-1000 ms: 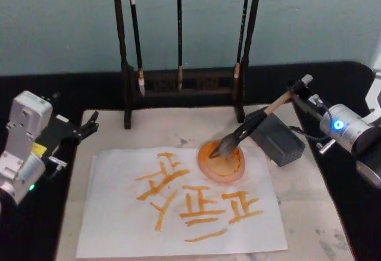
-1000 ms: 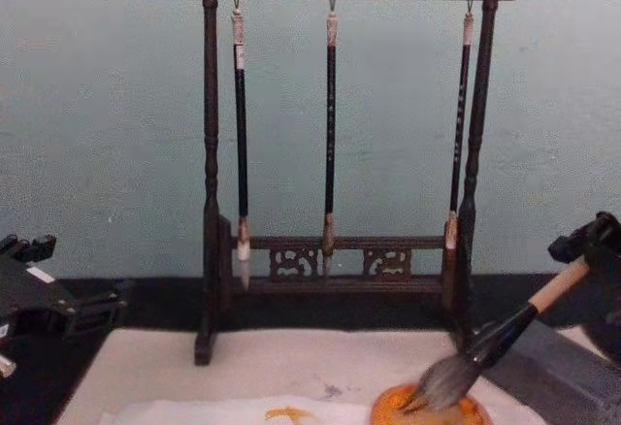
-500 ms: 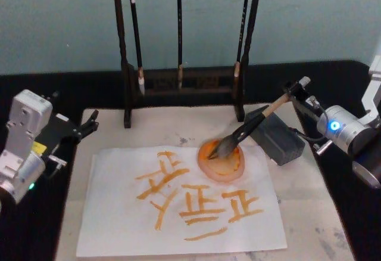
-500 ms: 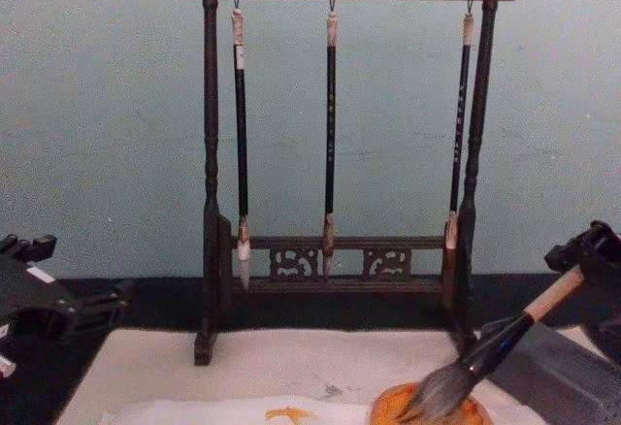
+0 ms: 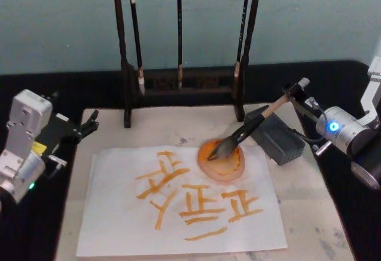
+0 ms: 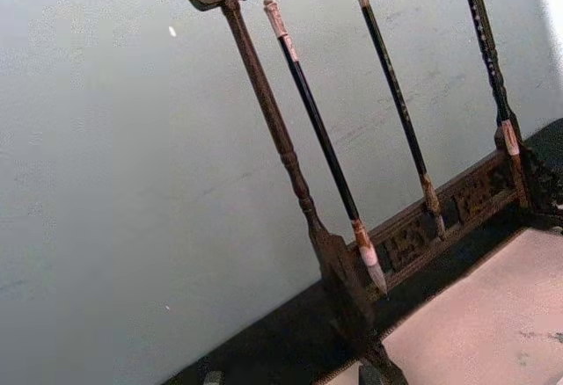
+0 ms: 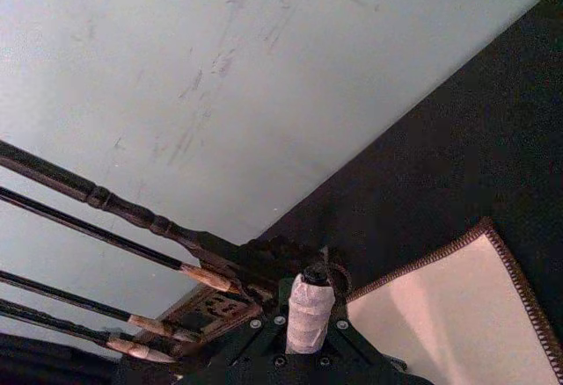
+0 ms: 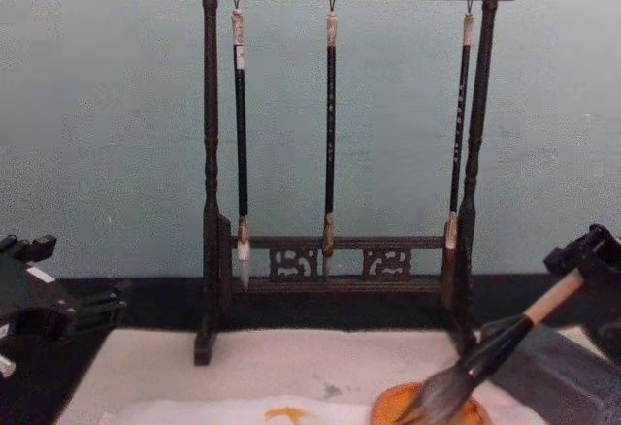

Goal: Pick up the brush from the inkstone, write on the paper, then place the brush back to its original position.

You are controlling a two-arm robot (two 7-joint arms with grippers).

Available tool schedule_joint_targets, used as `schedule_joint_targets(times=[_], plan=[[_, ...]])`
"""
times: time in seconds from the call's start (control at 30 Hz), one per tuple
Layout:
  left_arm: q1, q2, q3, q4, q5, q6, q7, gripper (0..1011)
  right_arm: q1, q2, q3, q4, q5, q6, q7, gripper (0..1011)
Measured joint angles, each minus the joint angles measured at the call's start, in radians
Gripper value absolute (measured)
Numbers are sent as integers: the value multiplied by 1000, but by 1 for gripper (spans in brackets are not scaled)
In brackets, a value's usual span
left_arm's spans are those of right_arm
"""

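Note:
The brush (image 5: 250,129) slants down to the left, its pale handle end (image 7: 308,315) clamped in my right gripper (image 5: 296,92), which is shut on it at the right of the mat. The grey bristles (image 8: 441,394) rest in a shallow orange dish (image 5: 221,162). Under the black part of the handle sits the dark grey inkstone (image 5: 277,140). The paper (image 5: 119,219) lies in front on the mat, covered with several orange strokes. My left gripper (image 5: 89,124) is parked open at the mat's left edge, holding nothing.
A dark wooden rack (image 8: 209,182) stands at the back with three thin brushes (image 8: 331,134) hanging from it. The cream mat (image 5: 309,213) covers the black table (image 5: 339,76). The rack's right post (image 5: 247,46) is close behind the held brush.
The brush has sunk slightly, its bristles lower into the orange dish, and my right gripper has dropped a little with it. The left arm has not moved.

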Motion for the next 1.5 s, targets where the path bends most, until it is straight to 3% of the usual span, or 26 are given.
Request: schedule_joint_targets(times=[0.33, 0.6, 0.73, 0.87, 1.23, 1.5], plan=[[0, 0, 0, 0, 0, 0, 0, 1010, 0, -1, 2, 0, 0, 1, 0, 3], [0, 0, 0, 0, 0, 0, 0, 1010, 0, -1, 3, 0, 0, 2, 1, 181], [0, 0, 0, 0, 0, 0, 0, 1010, -1, -2, 3, 0, 0, 2, 1, 343], [0, 0, 0, 0, 0, 0, 0, 1010, -1, -2, 4, -1, -1, 3, 1, 422], [0, 0, 0, 0, 0, 0, 0, 1010, -2, -2, 4, -1, -1, 3, 1, 823], [0, 0, 0, 0, 0, 0, 0, 1010, -2, -2, 4, -1, -1, 3, 1, 1000]])
